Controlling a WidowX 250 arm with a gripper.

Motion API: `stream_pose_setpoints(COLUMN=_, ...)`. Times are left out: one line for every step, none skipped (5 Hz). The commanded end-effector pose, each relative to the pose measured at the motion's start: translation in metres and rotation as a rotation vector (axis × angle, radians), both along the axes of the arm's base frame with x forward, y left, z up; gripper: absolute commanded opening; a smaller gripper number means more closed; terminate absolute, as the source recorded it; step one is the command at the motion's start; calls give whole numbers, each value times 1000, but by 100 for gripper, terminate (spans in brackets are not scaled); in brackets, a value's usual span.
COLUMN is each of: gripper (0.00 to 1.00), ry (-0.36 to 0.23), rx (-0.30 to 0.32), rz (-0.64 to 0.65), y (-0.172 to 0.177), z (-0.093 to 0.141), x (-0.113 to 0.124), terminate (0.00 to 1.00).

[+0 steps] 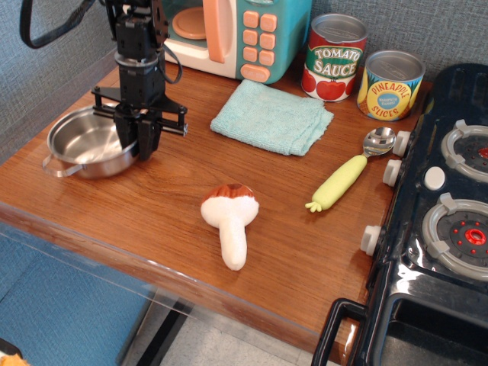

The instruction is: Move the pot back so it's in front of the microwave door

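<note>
The pot (90, 142) is sitting at the table's (175, 206) nine o'clock edge, well apart from the microwave door (216, 30), which is standing at roughly twelve o'clock from it at the back. The gripper (142, 142) is hanging straight down over the pot's three o'clock rim, and its jaws are drawn nearly together; they appear to be pinching that rim, one finger inside the bowl and one outside, though the contact itself is too small to confirm. The pot looks slightly tipped, its nine o'clock wire handle (55, 164) overhanging nearer the table's edge.

Judging from this, the grasp is made and the carry is what is coming. A rim pinch on thin shiny steel is likely to be slippery, so the lift is best kept low and slow, just enough to clear the wood, or done as a drag. The path toward twelve o'clock is looking open; the teal cloth (271, 116) is lying off to three o'clock and needs no detour. Set-down should be leaving the pot just short of the door, not touching it.
</note>
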State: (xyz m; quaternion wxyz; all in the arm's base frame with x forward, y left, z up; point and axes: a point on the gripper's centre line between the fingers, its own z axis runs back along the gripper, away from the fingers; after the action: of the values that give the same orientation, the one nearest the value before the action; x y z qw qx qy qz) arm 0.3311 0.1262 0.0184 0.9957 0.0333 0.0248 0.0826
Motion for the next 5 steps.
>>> stream_pose_setpoints(gripper=0, ry=-134, rx=-10, rz=-42, y=7, z=52, x=39, terminate=0)
stream_pose_setpoints(gripper=0, ry=-146, rx=-13, rz=-21, y=25, z=50, x=60, terminate=0)
stream_pose_setpoints(gripper=0, ry=-115, rx=-31, rz=6, y=35, z=36, x=67, terminate=0)
stream_pose_setpoints(gripper=0, ry=-70, rx=-41, rz=-22, y=28, z=26, x=67, terminate=0)
stream_pose_setpoints(gripper=100, ry=-48, rx=-33, rz=-32, y=25, z=26, x=66, terminate=0)
